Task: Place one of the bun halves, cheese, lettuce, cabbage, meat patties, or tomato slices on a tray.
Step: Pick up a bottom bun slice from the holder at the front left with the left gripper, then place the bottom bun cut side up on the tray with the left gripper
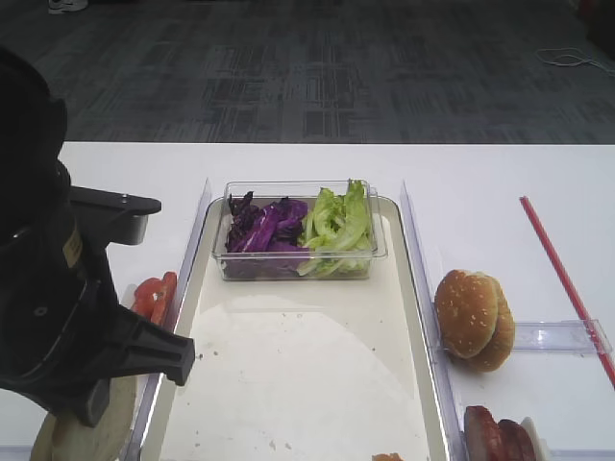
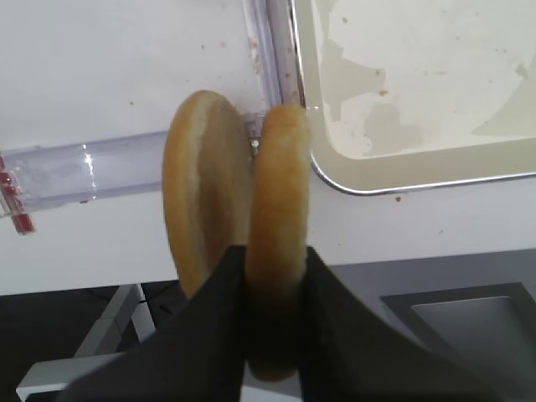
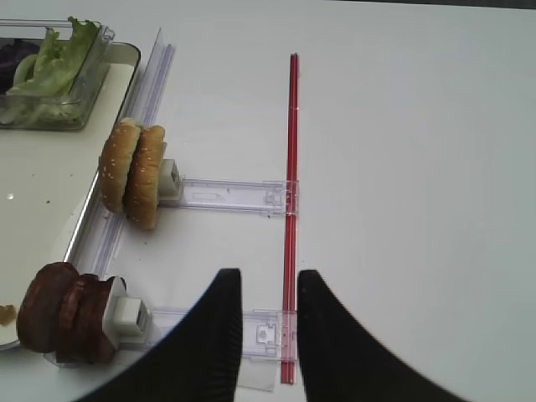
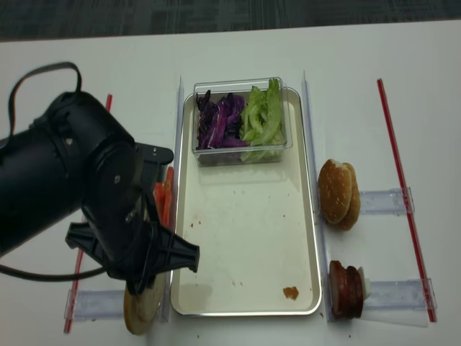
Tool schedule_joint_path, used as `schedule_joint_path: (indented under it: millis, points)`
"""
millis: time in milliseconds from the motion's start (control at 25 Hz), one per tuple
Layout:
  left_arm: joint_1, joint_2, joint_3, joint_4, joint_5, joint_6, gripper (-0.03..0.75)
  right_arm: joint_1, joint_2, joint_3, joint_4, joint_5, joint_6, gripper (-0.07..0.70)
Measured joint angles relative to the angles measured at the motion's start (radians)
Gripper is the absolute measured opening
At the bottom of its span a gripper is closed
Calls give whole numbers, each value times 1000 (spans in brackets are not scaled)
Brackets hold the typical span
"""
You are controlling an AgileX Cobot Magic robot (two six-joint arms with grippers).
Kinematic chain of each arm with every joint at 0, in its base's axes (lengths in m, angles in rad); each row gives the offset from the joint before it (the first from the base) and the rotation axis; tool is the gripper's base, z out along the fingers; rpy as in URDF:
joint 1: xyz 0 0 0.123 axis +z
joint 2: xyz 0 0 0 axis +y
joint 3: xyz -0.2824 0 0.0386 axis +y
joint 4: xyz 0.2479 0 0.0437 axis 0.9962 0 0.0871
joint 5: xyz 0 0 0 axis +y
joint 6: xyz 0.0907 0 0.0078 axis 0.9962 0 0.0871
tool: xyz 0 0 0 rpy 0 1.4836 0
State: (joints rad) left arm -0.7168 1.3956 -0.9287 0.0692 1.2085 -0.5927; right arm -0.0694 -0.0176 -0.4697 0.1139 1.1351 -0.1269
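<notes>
Clamping one of two upright bun halves [image 2: 279, 251] between its fingers, the left gripper [image 2: 275, 335] sits at the desk's [image 1: 480, 182] front-left edge, just outside the tray's [image 4: 248, 216] near-left corner. The right gripper [image 3: 266, 310] hangs with jaws parted and nothing in them over the desk's right side, beside a red strip [image 3: 291, 167]. No readable writing shows anywhere. Lettuce [image 1: 338, 223] and cabbage [image 1: 264, 229] fill a tub [image 1: 298, 264] at the tray's far end.

white table [image 4: 238, 50], cream tray [image 4: 245, 238], red strips [image 4: 403, 180], clear rails [image 4: 385, 202]
</notes>
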Motion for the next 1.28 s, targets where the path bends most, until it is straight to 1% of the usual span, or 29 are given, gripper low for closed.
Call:
schedule_joint_path:
  millis: [160, 360, 440, 600, 720, 760, 800, 880, 960, 1080, 1160, 1280]
  points:
    - [0, 0, -14, -29, -8, -4, 107, 0, 0, 0, 0, 0, 0, 201]
    - [0, 0, -54, -49, -77, 2, 107, 0, 0, 0, 0, 0, 0, 201]
    - [0, 0, -56, -47, -93, 12, 107, 0, 0, 0, 0, 0, 0, 201]
    - [0, 2, -56, -49, -107, 17, 107, 0, 0, 0, 0, 0, 0, 201]
    - [0, 16, -56, -69, -140, 19, 107, 0, 0, 0, 0, 0, 0, 201]
    - [0, 27, -56, -98, -163, 39, 107, 0, 0, 0, 0, 0, 0, 201]
    - [0, 27, -56, -98, -163, 39, 107, 0, 0, 0, 0, 0, 0, 201]
    - [0, 40, -56, -129, -188, 66, 107, 0, 0, 0, 0, 0, 0, 201]
    - [8, 59, -56, -179, -210, 107, 107, 0, 0, 0, 0, 0, 0, 201]
    - [49, 82, -56, -263, -251, 191, 107, 0, 0, 0, 0, 0, 0, 201]
    - [86, 96, -56, -342, -271, 270, 107, 0, 0, 0, 0, 0, -4, 201]
    - [147, 125, -56, -498, -280, 429, 107, 0, 0, 0, 0, 0, -4, 201]
